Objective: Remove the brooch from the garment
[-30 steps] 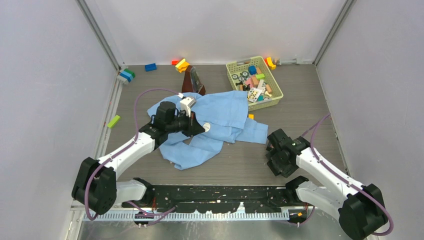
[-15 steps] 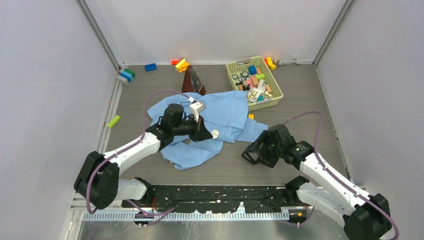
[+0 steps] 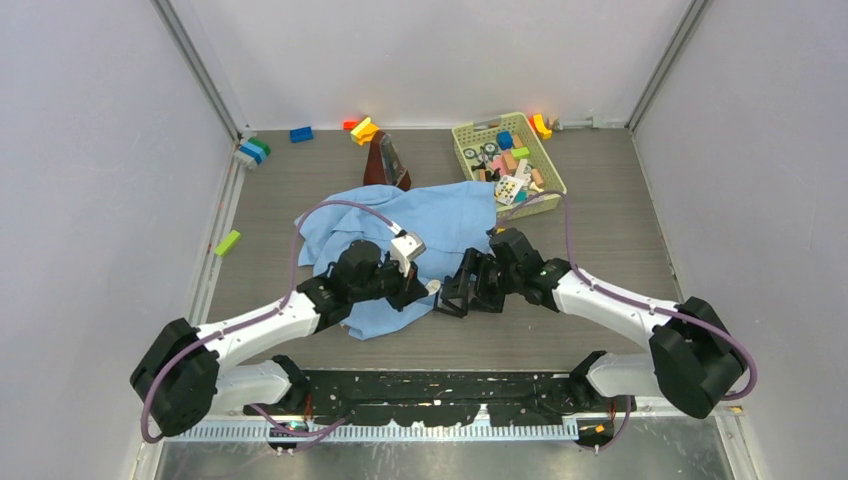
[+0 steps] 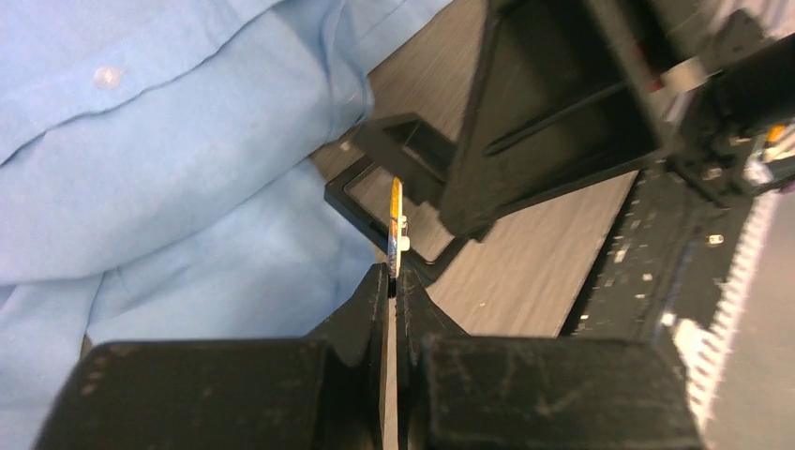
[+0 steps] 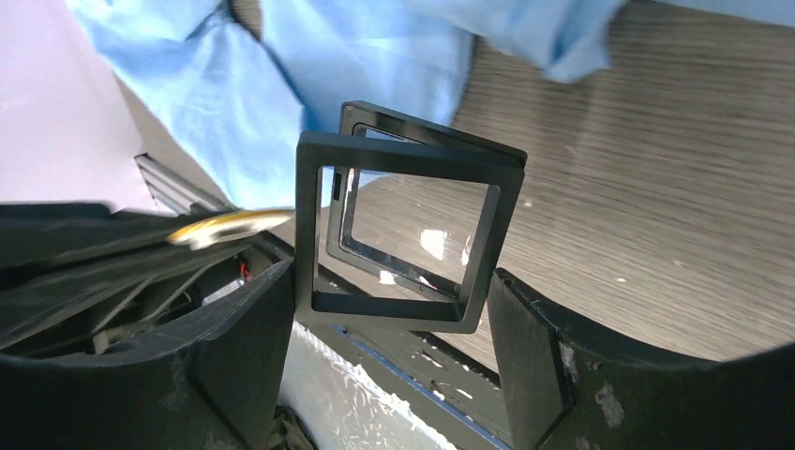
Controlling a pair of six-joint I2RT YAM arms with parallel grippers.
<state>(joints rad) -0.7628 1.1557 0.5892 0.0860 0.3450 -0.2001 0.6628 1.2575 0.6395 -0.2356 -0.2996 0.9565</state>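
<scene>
Across the middle of the grey table (image 3: 620, 220): the garment (image 3: 445, 225), pale blue, crumpled, biggest thing by far. Spreads from a brown object (image 3: 388, 160) at its far side down to the two grippers at its near edge.

Back right, just beside the cloth's far corner: a green basket (image 3: 540, 203), open-topped. Holds a heap of small mixed pieces — coloured blocks, a white dotted piece, dark round bits too small to tell apart.

Between the arms, over bare table: a black frame case (image 5: 403, 159), two square frames one behind the other and standing slightly apart, clear film across the window. Sits clamped across its width in the right gripper (image 5: 389, 286), pressed on both side edges.

Then the left gripper (image 4: 391, 277), jaws drawn almost together with a mere sliver between. Pinches the brooch (image 4: 396, 225) by its near rim and holds it apart from the cloth, just beside the shirt's near-right edge.

Smallest, the brooch itself: thin disc, edge-on in the left wrist view — gold and white rim, long axis running straight out from the fingertips toward the gap of the case. Lies flat in the right wrist view, free end pointing at the left edge of the front frame; touching or not, cannot tell.
</scene>
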